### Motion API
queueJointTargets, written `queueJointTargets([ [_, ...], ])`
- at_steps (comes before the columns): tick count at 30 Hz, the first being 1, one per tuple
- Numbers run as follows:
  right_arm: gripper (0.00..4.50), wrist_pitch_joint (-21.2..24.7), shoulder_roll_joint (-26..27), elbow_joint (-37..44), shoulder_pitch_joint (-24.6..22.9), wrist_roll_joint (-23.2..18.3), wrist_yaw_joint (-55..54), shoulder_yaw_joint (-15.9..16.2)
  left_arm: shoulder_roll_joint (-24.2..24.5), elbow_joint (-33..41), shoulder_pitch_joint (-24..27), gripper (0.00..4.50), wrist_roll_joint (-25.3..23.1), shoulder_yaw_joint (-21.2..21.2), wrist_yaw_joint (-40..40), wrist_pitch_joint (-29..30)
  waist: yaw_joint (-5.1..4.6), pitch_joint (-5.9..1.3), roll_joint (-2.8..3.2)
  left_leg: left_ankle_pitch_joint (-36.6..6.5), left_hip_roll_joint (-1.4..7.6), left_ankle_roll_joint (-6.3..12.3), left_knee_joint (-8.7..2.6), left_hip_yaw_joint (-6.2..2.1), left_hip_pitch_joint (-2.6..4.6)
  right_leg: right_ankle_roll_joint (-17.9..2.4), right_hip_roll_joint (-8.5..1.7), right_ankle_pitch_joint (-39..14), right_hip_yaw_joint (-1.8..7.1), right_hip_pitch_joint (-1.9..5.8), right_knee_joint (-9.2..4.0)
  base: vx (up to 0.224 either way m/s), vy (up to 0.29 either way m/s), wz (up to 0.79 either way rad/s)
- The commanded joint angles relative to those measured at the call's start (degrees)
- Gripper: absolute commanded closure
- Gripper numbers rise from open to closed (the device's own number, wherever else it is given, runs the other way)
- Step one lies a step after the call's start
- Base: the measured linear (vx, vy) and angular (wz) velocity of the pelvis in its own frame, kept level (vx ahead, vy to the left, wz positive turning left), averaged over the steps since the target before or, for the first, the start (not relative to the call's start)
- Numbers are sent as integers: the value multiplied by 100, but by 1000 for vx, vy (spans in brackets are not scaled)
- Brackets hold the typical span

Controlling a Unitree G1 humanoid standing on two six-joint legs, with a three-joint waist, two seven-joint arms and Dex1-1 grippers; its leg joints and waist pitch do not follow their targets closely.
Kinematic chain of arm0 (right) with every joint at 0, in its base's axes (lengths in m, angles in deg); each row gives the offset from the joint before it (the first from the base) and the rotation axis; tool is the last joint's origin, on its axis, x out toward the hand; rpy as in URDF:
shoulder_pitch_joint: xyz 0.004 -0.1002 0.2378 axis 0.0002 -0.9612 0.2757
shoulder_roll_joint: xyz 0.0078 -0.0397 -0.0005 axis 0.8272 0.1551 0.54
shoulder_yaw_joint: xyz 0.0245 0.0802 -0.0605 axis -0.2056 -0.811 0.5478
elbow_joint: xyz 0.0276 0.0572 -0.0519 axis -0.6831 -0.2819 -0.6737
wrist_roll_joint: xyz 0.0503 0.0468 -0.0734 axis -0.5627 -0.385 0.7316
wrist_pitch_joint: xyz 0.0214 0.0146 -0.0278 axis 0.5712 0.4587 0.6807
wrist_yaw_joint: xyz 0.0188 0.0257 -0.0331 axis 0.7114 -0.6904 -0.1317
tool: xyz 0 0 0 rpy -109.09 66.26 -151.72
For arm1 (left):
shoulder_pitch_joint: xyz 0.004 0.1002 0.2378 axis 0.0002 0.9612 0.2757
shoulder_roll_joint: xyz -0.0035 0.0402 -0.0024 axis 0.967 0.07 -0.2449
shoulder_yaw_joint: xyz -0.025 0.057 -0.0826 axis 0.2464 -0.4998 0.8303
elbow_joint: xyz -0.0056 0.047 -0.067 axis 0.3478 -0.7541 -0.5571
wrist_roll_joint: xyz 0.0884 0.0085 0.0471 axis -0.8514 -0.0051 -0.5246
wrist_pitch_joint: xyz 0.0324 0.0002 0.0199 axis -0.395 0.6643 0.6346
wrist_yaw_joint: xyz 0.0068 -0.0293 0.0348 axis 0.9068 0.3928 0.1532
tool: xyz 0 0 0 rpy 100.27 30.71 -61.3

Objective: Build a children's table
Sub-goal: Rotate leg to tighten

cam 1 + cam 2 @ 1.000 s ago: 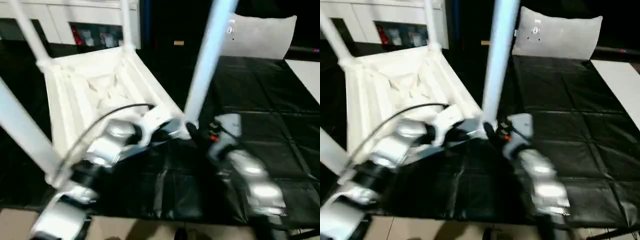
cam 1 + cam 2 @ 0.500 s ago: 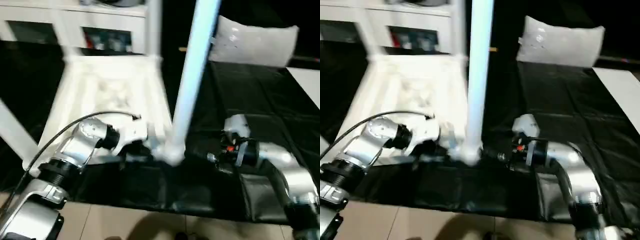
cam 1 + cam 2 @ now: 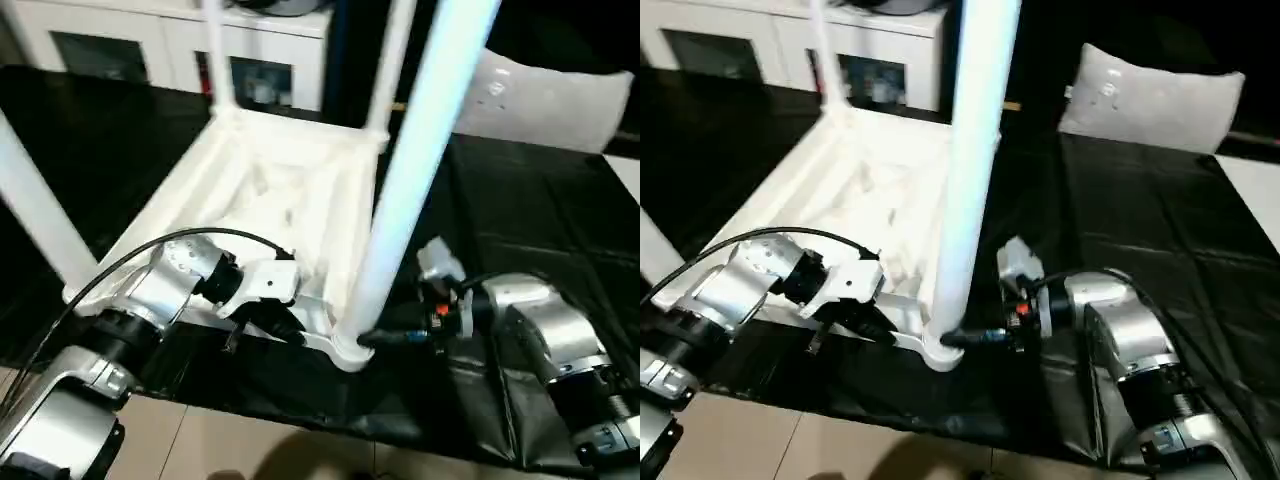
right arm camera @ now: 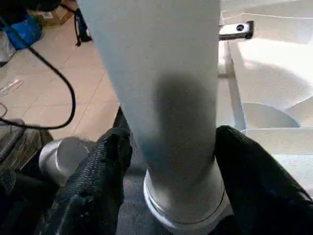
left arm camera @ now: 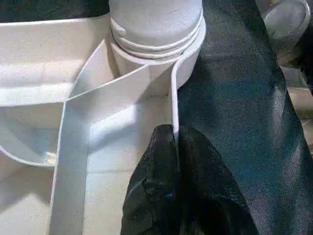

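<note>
— Since a second ago, what has moved?
— Mostly the camera, which has swung and tipped; but the near leg [image 3: 420, 170] now stands closer to upright in its corner socket [image 3: 345, 350], where before it leaned more, and the right arm has come round low beside its foot. I judge the leg is seated or nearly so, with the other legs already standing in the upturned table top [image 3: 270, 195].

— And on the left?
— The left gripper [image 5: 176, 147] is clenched on the thin rim wall of the table top, one finger each side of it, just beside that socket, steadying the piece near the front edge of the black tabletop [image 3: 540, 220].

— And the right?
— The right gripper [image 4: 168, 147] has its jaws around the base of the near leg, a black finger on either side just above the collar; they look to be grasping it, pads touching the tube.

— What next?
— Probably a push or twist to seat it; a loose grip could let the leg tilt
</note>
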Motion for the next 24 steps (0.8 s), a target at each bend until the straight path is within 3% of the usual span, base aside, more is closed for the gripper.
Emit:
queueJointTargets([
  [1, 201, -29, -73, -78, 59, 15, 176, 48, -38, -31, -116, 450, -114, -190, 176, -187, -25, -431, -10, -518, 33, 377, -396, 193, -73, -1029, -179, -1644, 277, 481, -323, 0, 0, 0],
  [8, 251, 155, -59, 22, 12, -109, 258, 45, -45, -221, -166, 450, -109, -78, 70, -183, -15, -425, -3, -597, 40, 326, -407, 187, -73, -966, -170, -1735, 274, 481, -336, 0, 0, 0],
  [11, 255, 620, 101, 420, -267, -346, -188, -87, -165, -77, -63, 450, 28, 139, -331, 354, -7, -424, 7, -532, 37, 289, -411, 187, -73, -938, -163, -1693, 281, 490, -334, 0, 0, 0],
  [14, 258, 803, 250, 619, -425, -391, -581, -169, -255, 64, 1, 450, 75, 244, -593, 743, -11, -414, 9, -606, 43, 231, -427, 188, -79, -902, -174, -1816, 281, 489, -344, 0, 0, 0],
  [15, 259, 788, 522, 812, -659, -154, -1382, -242, -418, 353, 127, 450, 199, 379, -874, 1275, -17, -397, 8, -728, 41, 186, -438, 184, -73, -833, -172, -2015, 273, 473, -373, 0, 0, 0],
  [16, 259, 788, 522, 812, -659, -154, -1382, -242, -418, 353, 127, 450, 199, 379, -874, 1275, -29, -383, 20, -845, 33, 113, -449, 182, -72, -731, -177, -2255, 262, 468, -408, 0, 0, 0],
  [18, 259, 790, 725, 908, -815, 51, -1970, -288, -570, 549, 195, 450, 233, 466, -1151, 1658, -71, -363, -9, -1004, 0, 52, -461, 174, -88, -475, -168, -2797, 223, 469, -476, 0, 0, 0],
  [21, 261, 1027, 1165, 1105, -1044, 307, -3088, -457, -885, 763, 248, 450, 222, 548, -1629, 2116, -202, -336, 6, -1238, -53, 31, -439, 165, -93, -108, -149, -3458, 154, 438, -618, 0, 0, 0],
  [23, 262, 1207, 1617, 1201, -1133, 458, -4001, -637, -1222, 695, 165, 450, 155, 636, -2139, 2357, -292, -323, 8, -1331, -78, 16, -421, 157, -112, 28, -136, -3677, 106, 422, -682, 0, 0, 0],
  [24, 262, 1282, 1822, 1233, -1148, 531, -4411, -704, -1388, 656, 115, 450, 125, 682, -2407, 2462, -330, -337, 36, -1379, -84, 24, -410, 152, -82, 73, -140, -3751, 63, 404, -735, 0, 0, 0],
])
